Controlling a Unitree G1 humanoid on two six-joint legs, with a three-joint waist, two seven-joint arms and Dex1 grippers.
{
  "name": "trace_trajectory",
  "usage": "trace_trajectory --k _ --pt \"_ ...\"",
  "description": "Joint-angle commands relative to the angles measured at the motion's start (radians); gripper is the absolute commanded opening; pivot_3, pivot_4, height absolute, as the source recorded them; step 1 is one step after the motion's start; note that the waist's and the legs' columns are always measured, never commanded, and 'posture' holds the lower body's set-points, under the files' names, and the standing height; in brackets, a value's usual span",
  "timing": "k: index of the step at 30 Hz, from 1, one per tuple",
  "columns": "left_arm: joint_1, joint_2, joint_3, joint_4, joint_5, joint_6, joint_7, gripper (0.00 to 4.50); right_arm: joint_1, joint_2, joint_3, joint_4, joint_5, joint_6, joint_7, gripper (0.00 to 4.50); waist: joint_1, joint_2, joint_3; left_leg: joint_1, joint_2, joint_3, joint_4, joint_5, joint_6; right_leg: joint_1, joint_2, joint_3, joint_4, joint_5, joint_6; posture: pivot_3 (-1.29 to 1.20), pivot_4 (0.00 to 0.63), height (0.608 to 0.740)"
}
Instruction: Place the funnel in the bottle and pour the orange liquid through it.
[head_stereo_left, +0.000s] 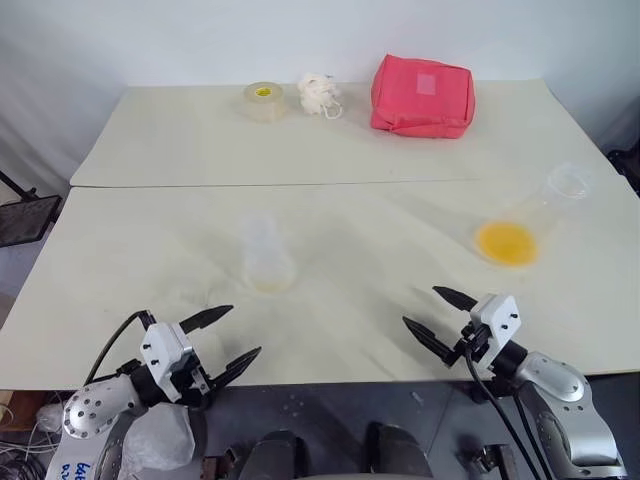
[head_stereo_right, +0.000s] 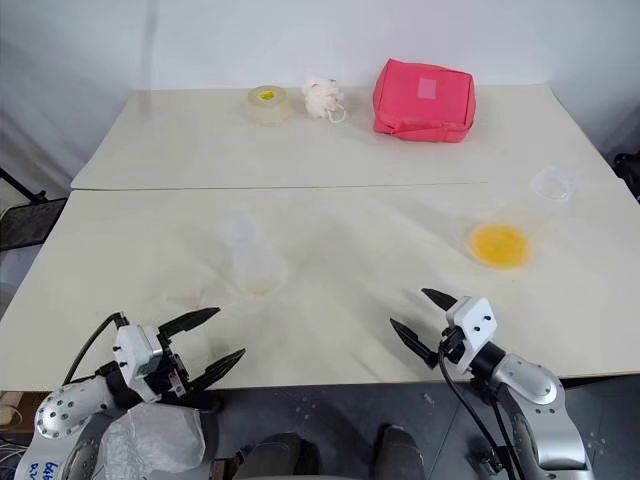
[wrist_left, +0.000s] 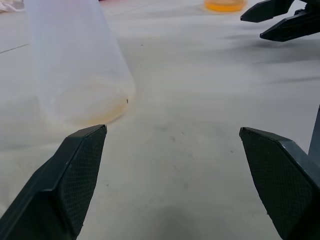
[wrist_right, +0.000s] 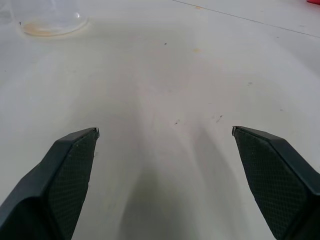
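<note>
holding nothing, my left fingers (head_stereo_left: 220, 342) stand spread wide above the near edge of the counter (head_stereo_left: 400, 150), and my right fingers (head_stereo_left: 440, 318) are just as wide and just as empty. ahead of the left ones stands the bottle (head_stereo_left: 266, 258), upright, clear, with a faint orange stain at its base. well off to the right, beyond my right fingers, the flask (head_stereo_left: 535, 215) stands with the orange liquid (head_stereo_left: 507, 243) pooled shallow in its broad bottom. i cannot make out the funnel anywhere for sure. far back sit a roll of tape (head_stereo_left: 263, 101), a white wad (head_stereo_left: 320, 94) and a red pouch (head_stereo_left: 422, 95).

i judge both vessels light, smooth, slippery and breakable, so i'd take the flask around its neck, gently, and steady the bottle low on its body.
</note>
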Motion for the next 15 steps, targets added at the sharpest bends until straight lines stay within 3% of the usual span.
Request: trace_trajectory --k 1,15 --pt "-0.005 0.001 0.017 -0.016 -0.030 0.008 0.001 4.50 -0.003 0.003 -0.008 -0.037 0.005 -0.003 -0.009 4.47 0.000 0.000 0.000 0.000 0.000 0.000 0.000 0.000 0.000 0.000 0.000 0.000 0.000 0.000 0.000 0.00 0.150 0.740" --pt "0.023 0.023 0.015 -0.110 -0.047 0.223 0.082 4.50 -0.036 -0.003 0.006 -0.008 0.002 0.005 0.003 4.47 -0.001 0.000 0.000 0.000 0.000 0.000 0.000 0.000 0.000 0.000 0.000 0.000 0.000 0.000 0.000 0.00 0.150 0.740"
